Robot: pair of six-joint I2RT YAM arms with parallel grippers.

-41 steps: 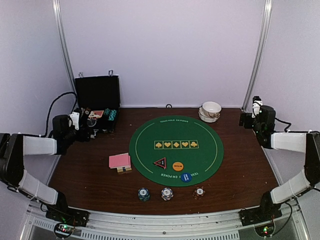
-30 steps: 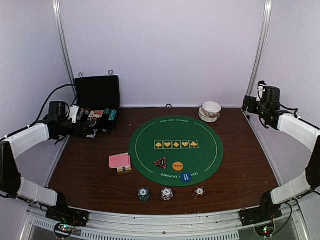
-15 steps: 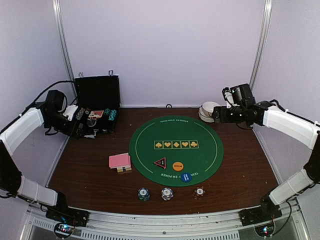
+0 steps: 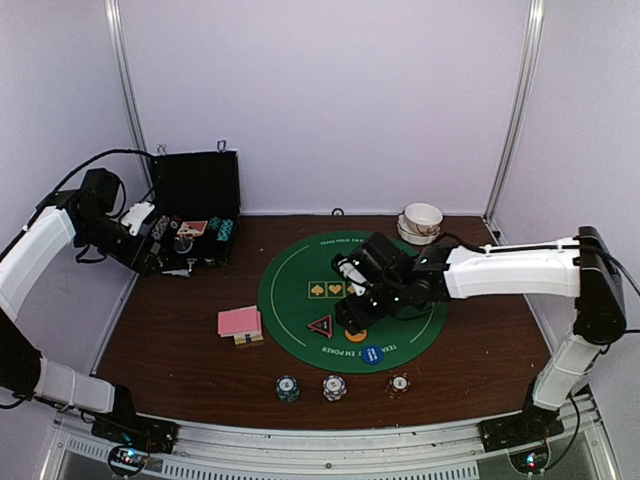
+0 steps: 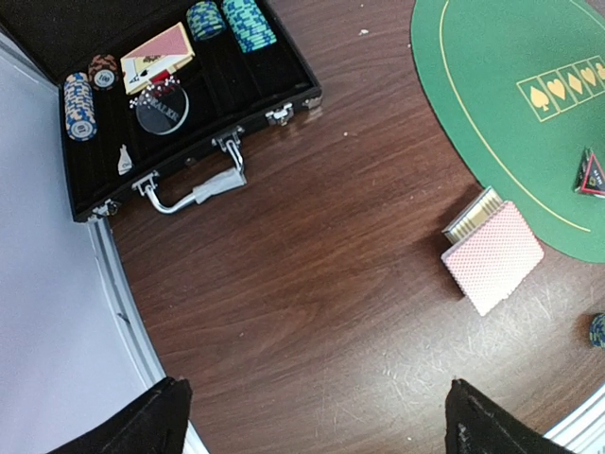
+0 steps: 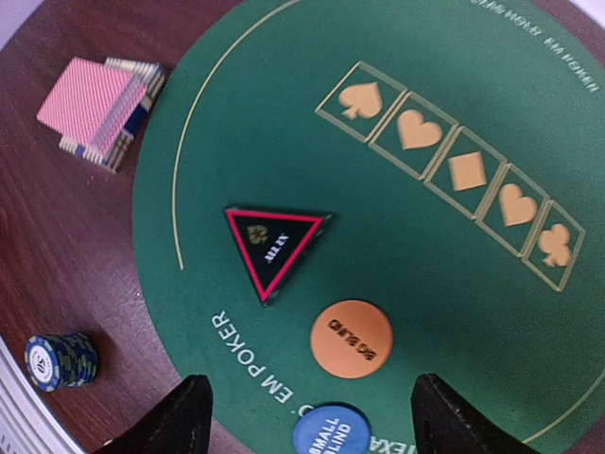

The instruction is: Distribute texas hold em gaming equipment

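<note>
The red-black triangle marker (image 4: 320,325), orange disc (image 4: 358,335) and blue disc (image 4: 372,354) lie on the near part of the green mat (image 4: 400,260). My right gripper (image 4: 351,313) hovers open just above the orange disc. In the right wrist view the triangle (image 6: 272,244), orange disc (image 6: 351,339) and blue disc (image 6: 329,430) lie between the open fingers of the right gripper (image 6: 317,421). Pink-backed cards (image 4: 239,322) lie left of the mat. Three chip stacks (image 4: 334,387) stand near the front edge. My left gripper (image 4: 163,255) is open and empty by the case.
The open black case (image 4: 195,205) with chips and cards inside stands at the back left; it also shows in the left wrist view (image 5: 189,95). Stacked white bowls (image 4: 422,222) stand at the back, right of centre. The pink cards (image 5: 493,255) lie on bare wood.
My right arm has swung from the back right by the bowls down over the mat, above the triangle and orange disc. My left arm has risen slightly by the case.
</note>
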